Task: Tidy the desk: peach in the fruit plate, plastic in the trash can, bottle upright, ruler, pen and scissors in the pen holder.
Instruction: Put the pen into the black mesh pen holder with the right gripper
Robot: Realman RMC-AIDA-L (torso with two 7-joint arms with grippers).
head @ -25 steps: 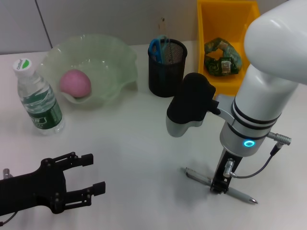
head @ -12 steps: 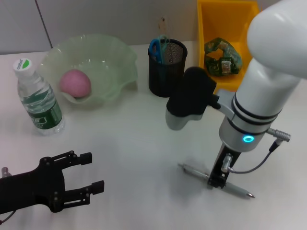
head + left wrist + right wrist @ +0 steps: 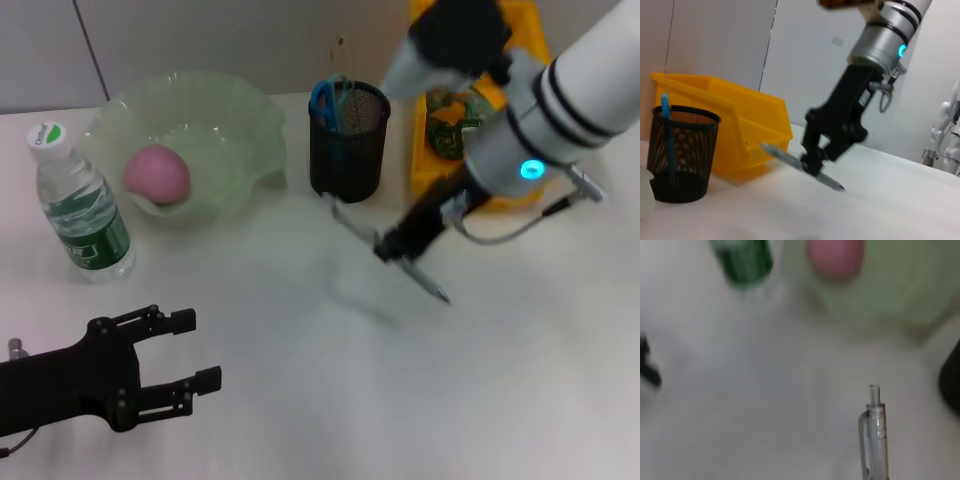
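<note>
Right hand (image 3: 397,243) clamped on pen (image 3: 385,248), lifted off table (image 3: 300,400) beside mesh pen holder (image 3: 348,142). Left hand (image 3: 195,350) spread wide, empty, near front edge.

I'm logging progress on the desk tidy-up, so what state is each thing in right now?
Silver pen: lifted off the desk, tilted, clamped in the right gripper.
Clear plastic water bottle: upright, capped.
Pink peach: in the pale green fruit plate.
Black mesh pen holder: upright, blue-handled scissors inside.
Yellow bin: holds crumpled plastic.
Left gripper: open, empty.
</note>
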